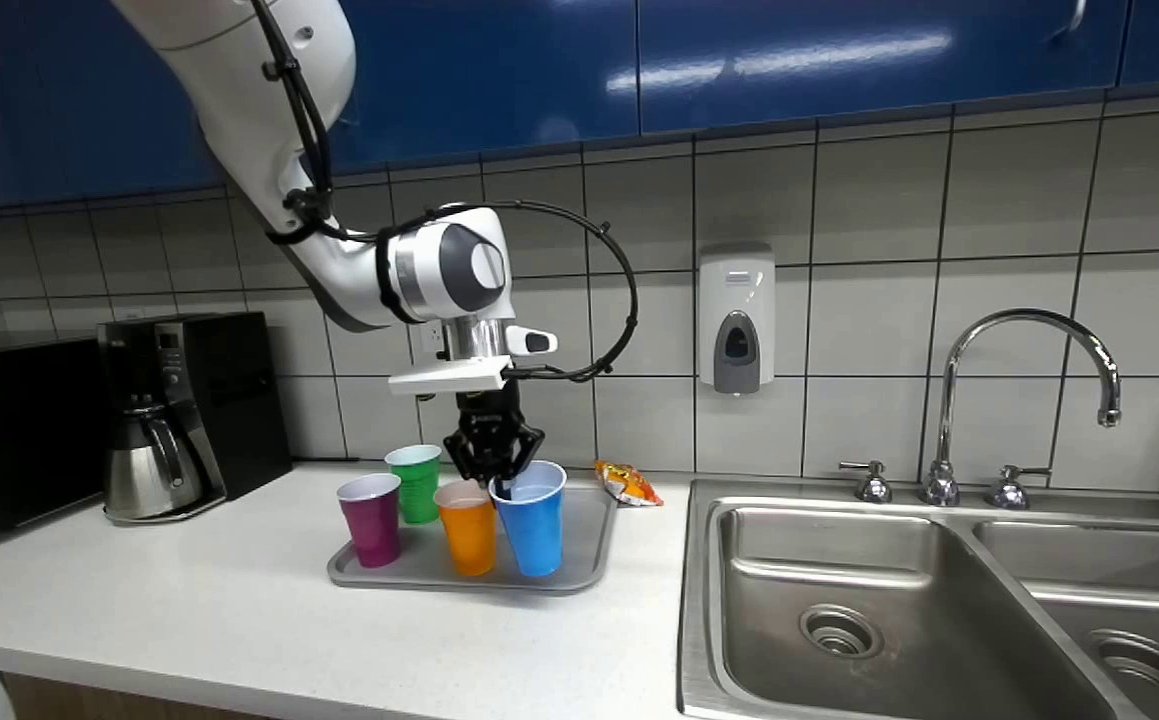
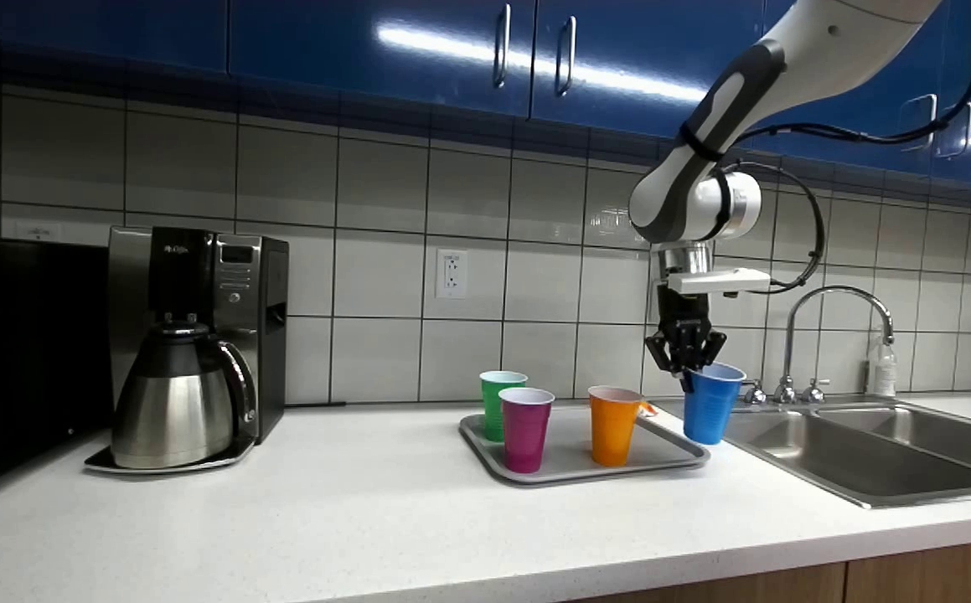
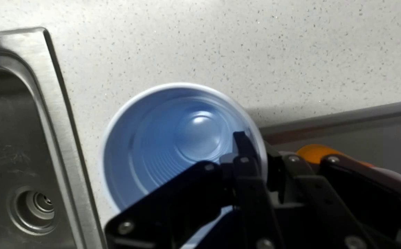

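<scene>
Your gripper [image 2: 689, 382] clamps the left wall of the tapered blue plastic cup [image 2: 713, 409]. The cup lies to its right, long axis nearly upright.

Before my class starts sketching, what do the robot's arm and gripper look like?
The arm is rounded and white, with dark grey panels, black straps and a looping black cable. A silver collar and a flat white bar come before the gripper, which is black, with angular hinged fingers and silver screws. A pale marking on it is too small to read.
</scene>
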Robot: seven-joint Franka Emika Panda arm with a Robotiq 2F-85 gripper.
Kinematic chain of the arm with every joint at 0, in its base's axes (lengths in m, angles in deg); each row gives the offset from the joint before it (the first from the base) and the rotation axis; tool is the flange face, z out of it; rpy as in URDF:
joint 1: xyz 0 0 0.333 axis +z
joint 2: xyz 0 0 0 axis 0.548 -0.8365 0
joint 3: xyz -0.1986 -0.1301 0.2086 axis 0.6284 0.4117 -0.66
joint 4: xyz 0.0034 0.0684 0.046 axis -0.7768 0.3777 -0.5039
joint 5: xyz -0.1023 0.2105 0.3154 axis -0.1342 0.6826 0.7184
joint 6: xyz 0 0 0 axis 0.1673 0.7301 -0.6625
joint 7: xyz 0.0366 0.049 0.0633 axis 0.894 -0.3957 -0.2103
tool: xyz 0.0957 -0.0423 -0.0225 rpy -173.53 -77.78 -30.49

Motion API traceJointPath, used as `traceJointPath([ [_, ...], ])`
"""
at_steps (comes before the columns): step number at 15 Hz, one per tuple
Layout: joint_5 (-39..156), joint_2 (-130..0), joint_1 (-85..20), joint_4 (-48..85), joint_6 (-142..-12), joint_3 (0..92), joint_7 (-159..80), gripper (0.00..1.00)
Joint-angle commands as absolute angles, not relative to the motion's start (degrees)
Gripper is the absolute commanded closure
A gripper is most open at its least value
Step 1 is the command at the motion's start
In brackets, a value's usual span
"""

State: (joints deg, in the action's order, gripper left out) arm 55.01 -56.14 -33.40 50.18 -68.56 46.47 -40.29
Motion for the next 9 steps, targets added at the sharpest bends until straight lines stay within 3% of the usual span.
traceJointPath([
  [1,55.1,-55.1,-34.4,48.3,-67.1,46.2,-40.7,0.99],
  [9,56.2,-58.7,-34.8,43.2,-67.6,46.3,-38.4,0.99],
])
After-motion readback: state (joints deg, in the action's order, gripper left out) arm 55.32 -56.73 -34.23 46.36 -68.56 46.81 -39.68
